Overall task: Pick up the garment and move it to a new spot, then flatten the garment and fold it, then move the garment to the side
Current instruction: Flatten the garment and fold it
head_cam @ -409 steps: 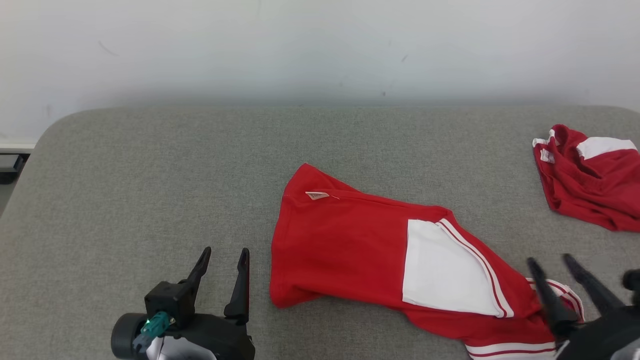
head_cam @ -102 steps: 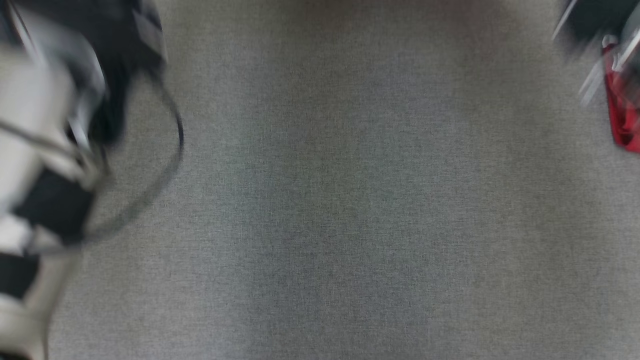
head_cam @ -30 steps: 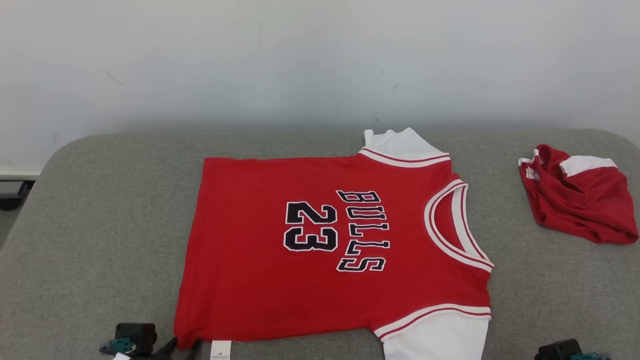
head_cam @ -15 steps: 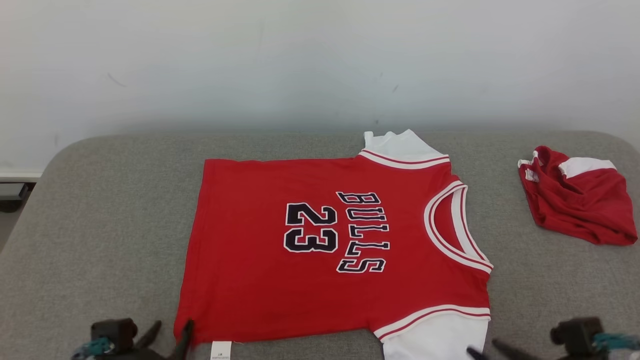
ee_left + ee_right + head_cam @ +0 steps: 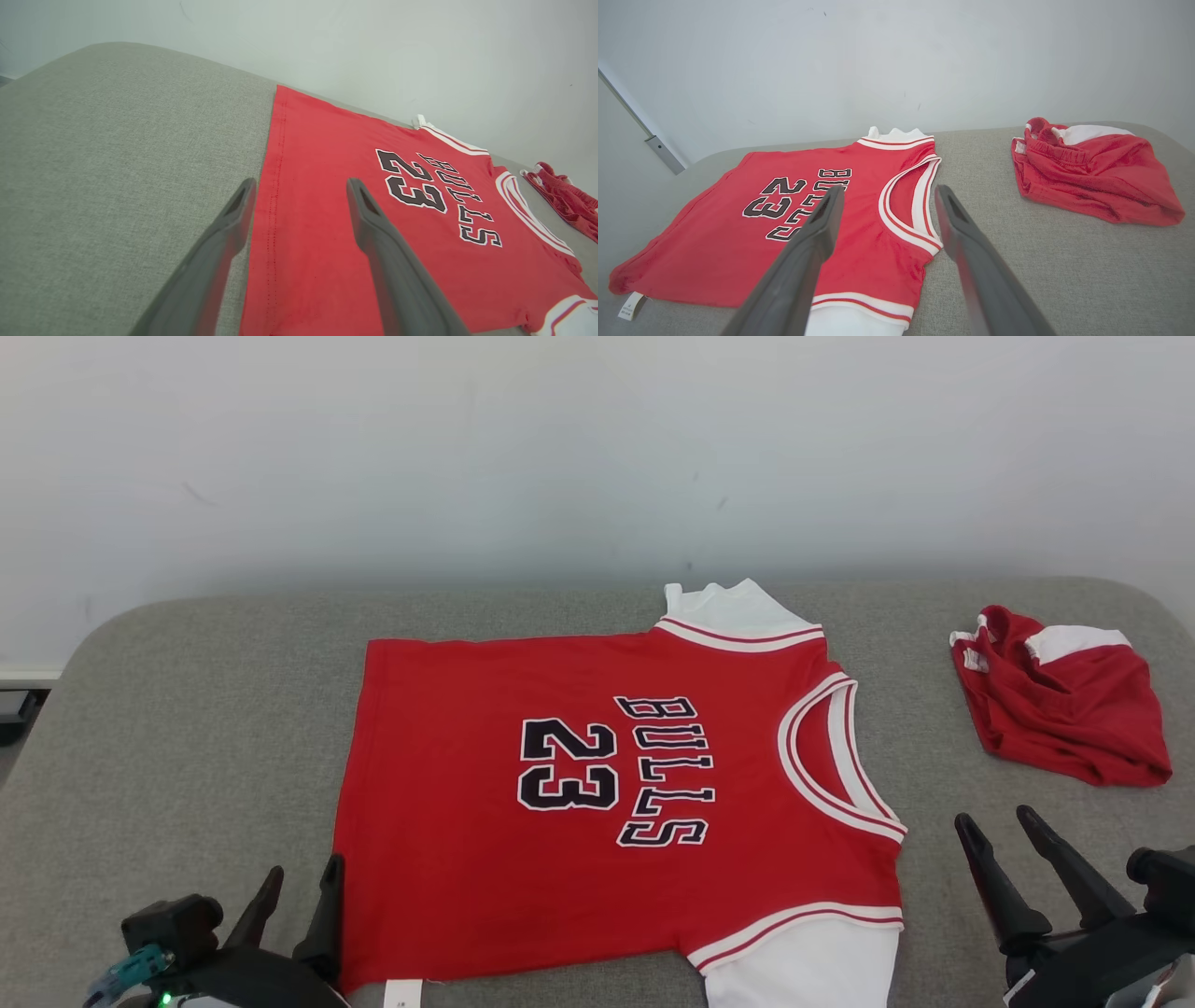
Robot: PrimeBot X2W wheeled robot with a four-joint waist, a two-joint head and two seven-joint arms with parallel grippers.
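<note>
Red soft-knit jersey with white sleeves and black BULLS 23 print point(image 5: 616, 803) lies flat on the grey fabric-covered table point(image 5: 187, 709), collar toward robot's right. Likely light, limp; pinch at hem corners or sleeve edges. Fingers spread, holding nothing: left gripper point(image 5: 304, 868) beside hem, right gripper point(image 5: 993, 817) past collar. Near sleeve point(image 5: 803, 971) cut off at frame edge; crumpled red-and-white garment point(image 5: 1055, 709) far right, type unclear.

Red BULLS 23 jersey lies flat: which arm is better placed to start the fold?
Likely left. The open left gripper sits at the near hem corner of the red white-sleeved jersey, straddling its edge. The open right gripper stands off the cloth over the grey padded surface, beside the neckline.
</note>
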